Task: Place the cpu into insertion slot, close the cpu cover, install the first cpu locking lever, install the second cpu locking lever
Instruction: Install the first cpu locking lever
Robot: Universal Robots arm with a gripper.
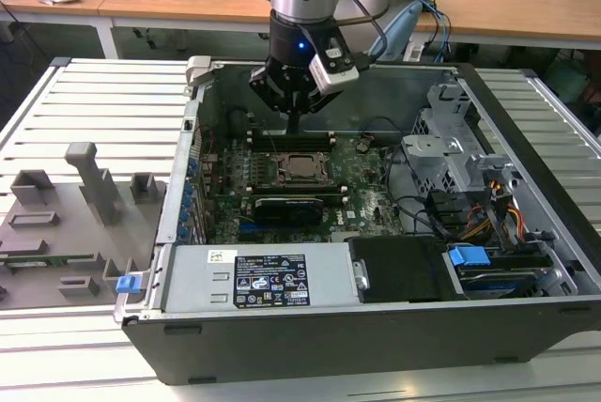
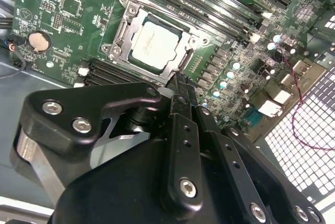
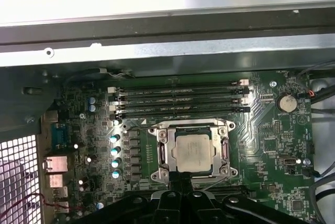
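The cpu [image 3: 192, 152] lies flat in the middle of the green board, pale silver face up, also seen as the cpu [image 2: 155, 43] and the cpu [image 1: 302, 167]. The cpu cover [image 3: 163, 150] lies down around it as a silver frame, so the insertion slot beneath is hidden. My gripper [image 2: 180, 81] hangs well above the board over the socket beside the memory slots, fingers together with nothing between them. In the exterior view the gripper [image 1: 293, 127] points straight down above the socket.
Long black memory slots [image 3: 178, 101] run beside the socket. A black card [image 1: 291, 205] sits in front of it, then the power supply [image 1: 268, 280]. A metal drive cage [image 1: 451, 158] with cables stands at the exterior view's right. A grey fixture plate [image 1: 66, 224] lies outside the case, left.
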